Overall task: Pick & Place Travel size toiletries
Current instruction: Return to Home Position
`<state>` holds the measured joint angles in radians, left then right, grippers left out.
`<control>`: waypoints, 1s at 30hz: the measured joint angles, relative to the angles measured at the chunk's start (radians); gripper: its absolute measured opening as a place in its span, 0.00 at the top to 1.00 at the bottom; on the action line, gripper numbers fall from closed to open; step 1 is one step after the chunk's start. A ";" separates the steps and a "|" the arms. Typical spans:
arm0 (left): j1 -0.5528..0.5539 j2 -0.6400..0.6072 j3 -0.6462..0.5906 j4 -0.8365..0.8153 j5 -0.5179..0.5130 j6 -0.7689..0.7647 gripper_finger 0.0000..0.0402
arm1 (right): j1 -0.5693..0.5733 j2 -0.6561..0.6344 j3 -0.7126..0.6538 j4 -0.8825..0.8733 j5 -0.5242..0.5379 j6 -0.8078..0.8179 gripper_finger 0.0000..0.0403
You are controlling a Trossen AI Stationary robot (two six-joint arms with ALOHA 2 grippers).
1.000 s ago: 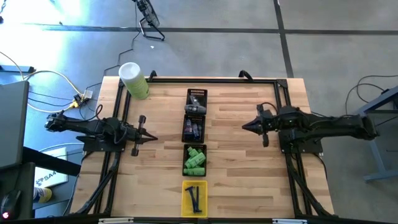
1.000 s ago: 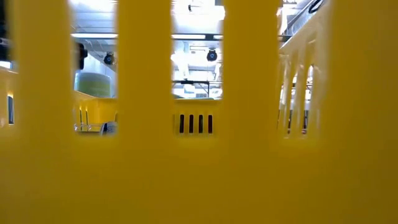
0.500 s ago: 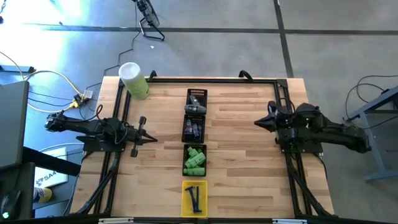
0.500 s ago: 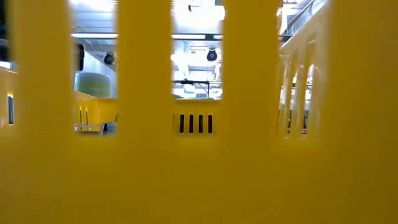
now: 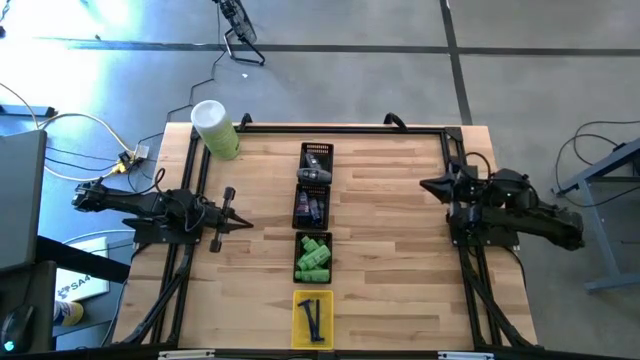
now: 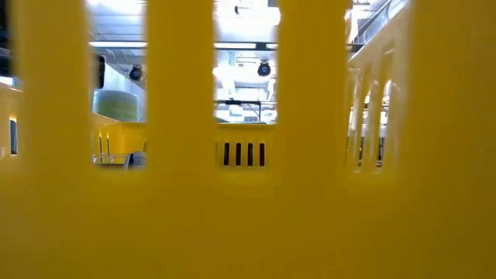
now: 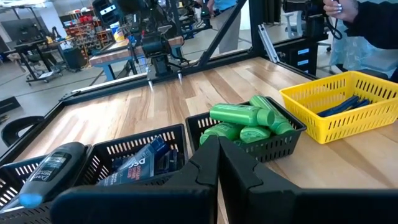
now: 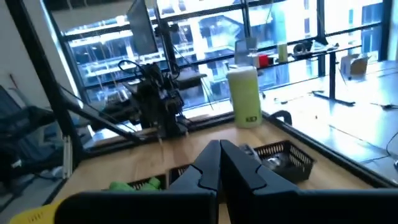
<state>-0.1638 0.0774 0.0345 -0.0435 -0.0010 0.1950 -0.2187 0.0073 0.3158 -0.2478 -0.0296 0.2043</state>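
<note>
The travel size toiletries lie sorted in a row of trays down the table's middle. Green bottles (image 5: 313,258) (image 7: 249,118) fill one black tray. Purple-grey tubes (image 5: 309,208) (image 7: 142,164) lie in the black tray beyond it. Dark sticks (image 5: 316,318) (image 7: 348,104) lie in the yellow tray (image 5: 299,300) at the near edge. The farthest black tray (image 5: 316,162) holds dark pieces. My left gripper (image 5: 245,224) (image 7: 219,149) is shut at the table's left, level, pointing at the trays. My right gripper (image 5: 422,185) (image 8: 219,152) is shut at the table's right, holding nothing.
A big pale-green cylinder with a white top (image 5: 214,128) (image 8: 244,96) stands at the far left corner. A black frame (image 5: 330,127) runs along the table's edges. The yellow tray's slotted wall (image 6: 248,217) fills the low view. A person's dark sleeve (image 7: 367,18) shows beyond the table.
My right gripper has drawn back from the middle trays toward the table's right edge and a little toward the far edge, staying shut. The toiletries and trays have not moved.
</note>
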 joint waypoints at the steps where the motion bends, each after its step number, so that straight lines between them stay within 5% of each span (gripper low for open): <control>1: 0.000 0.000 0.000 0.000 0.000 0.000 1.00 | 0.000 0.000 0.000 -0.008 0.000 0.001 1.00; 30: 0.000 0.000 0.000 -0.001 0.002 -0.025 1.00 | 0.000 -0.001 -0.304 0.280 0.001 0.053 1.00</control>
<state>-0.1638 0.0772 0.0349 -0.0441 0.0011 0.1697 -0.2184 0.0067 0.0117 0.0318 -0.0281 0.2575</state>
